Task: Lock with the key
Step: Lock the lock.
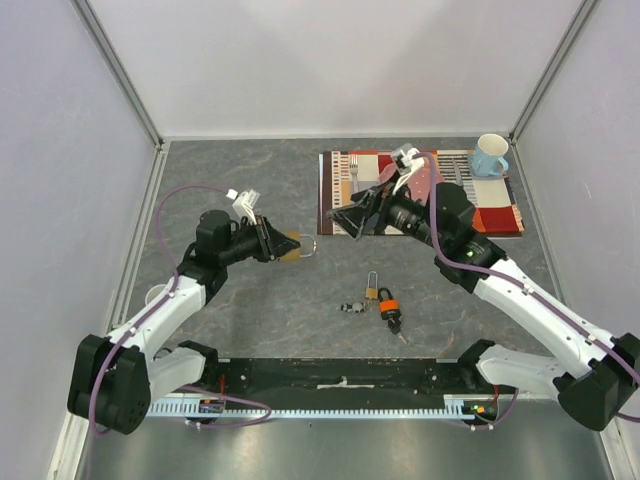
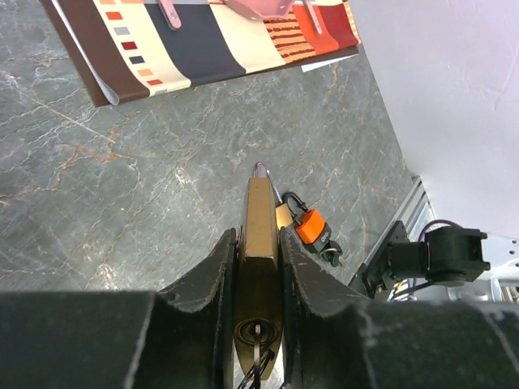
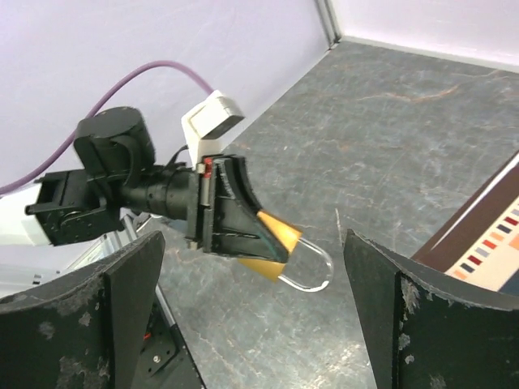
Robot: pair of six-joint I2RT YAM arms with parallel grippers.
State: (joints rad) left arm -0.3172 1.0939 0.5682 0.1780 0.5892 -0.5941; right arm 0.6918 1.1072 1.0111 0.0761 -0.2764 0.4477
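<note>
The left pincer (image 2: 258,237) clamped the brass padlock (image 2: 261,207) edge-on, shackle pointing away over the grey surface (image 2: 146,178), an orange padlock (image 2: 310,227) lying beyond, a striped mat (image 2: 203,40) farther off.

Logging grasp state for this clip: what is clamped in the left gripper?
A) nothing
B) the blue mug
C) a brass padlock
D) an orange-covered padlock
C: the left gripper is shut on the body of the brass padlock, with the shackle pointing away from it, while the orange padlock lies on the table.
</note>
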